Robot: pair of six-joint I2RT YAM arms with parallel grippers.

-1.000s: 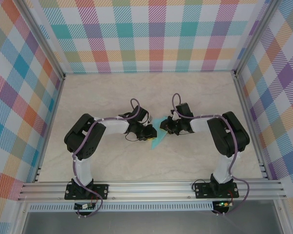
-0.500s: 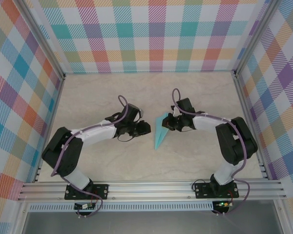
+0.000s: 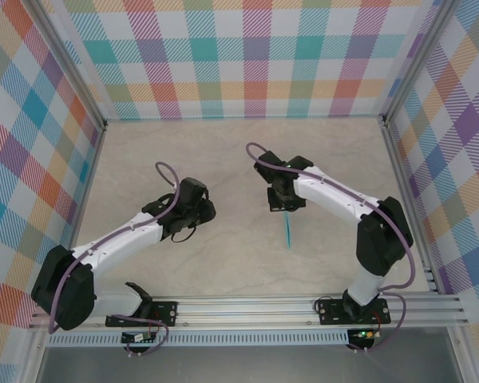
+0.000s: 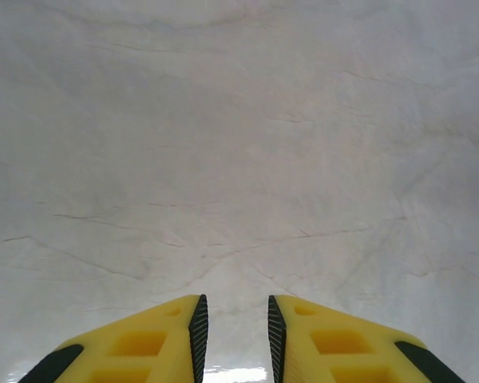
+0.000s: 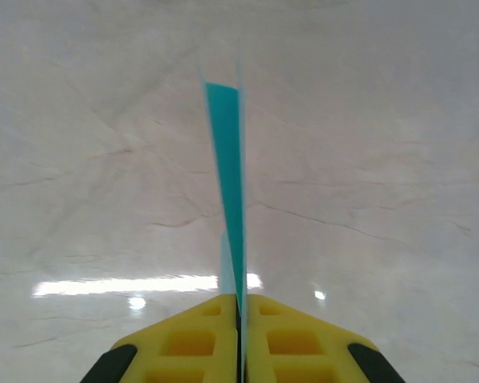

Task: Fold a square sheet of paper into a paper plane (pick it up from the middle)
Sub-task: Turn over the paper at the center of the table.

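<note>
Right pincer (image 5: 241, 303) pinches slim turquoise paper plane (image 5: 230, 159) edge-on.

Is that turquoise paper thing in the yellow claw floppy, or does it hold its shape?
Probably holds shape: the paper plane juts straight from the shut right gripper without drooping. Likely very light, being thin folded paper; a hard squeeze could crease it.

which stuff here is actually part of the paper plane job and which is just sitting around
Part of the job:
- paper plane, seen edge-on, pinched in the right pincer
- left pincer, jaws slightly apart, holding nothing

Just there:
- table
- checked walls
- metal rail at the near edge
</note>
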